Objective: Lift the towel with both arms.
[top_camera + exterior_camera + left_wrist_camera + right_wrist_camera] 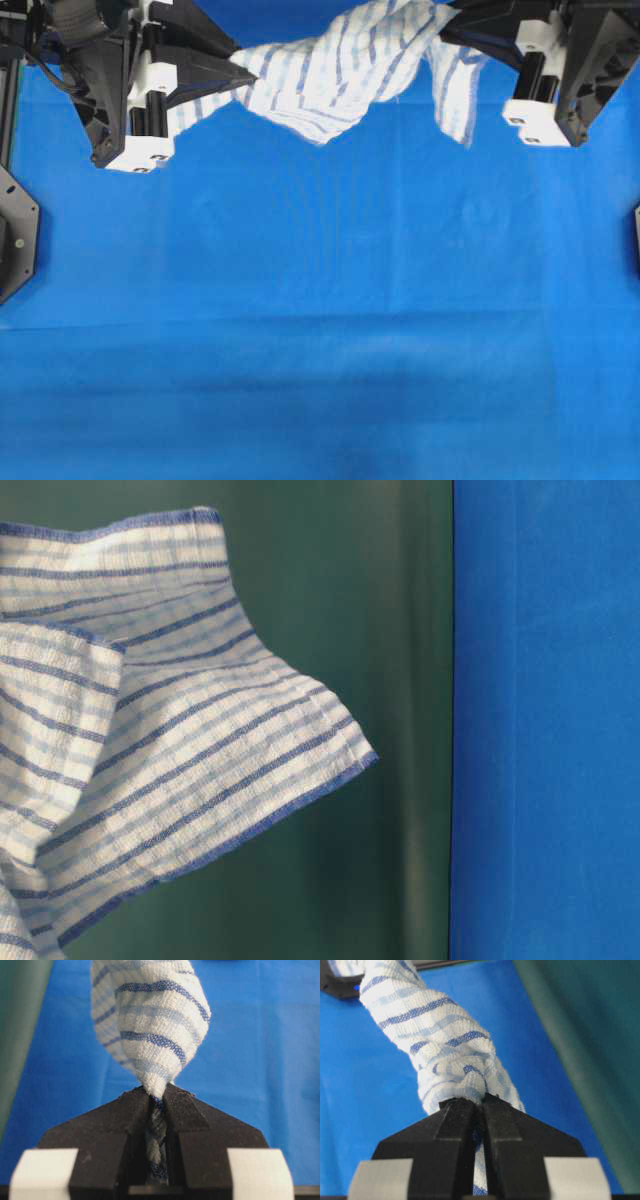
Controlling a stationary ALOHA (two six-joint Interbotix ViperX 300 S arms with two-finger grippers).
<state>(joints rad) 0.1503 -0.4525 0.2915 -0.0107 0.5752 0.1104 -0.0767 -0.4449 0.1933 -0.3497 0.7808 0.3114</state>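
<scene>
Blue table covering [320, 350], green backdrop [340, 600]

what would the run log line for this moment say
phase: towel lift | left claw: shut on towel | right claw: shut on towel | towel: hanging between both claws above blue table covering

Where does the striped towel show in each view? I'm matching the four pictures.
Overhead: the towel hangs along the top, between both grippers.
Table-level: it fills the left half.
Left wrist: bunched, top centre, above the shut jaws.
Right wrist: twisted, from upper left to the jaws.
Shared landmark: the blue table covering.
</scene>
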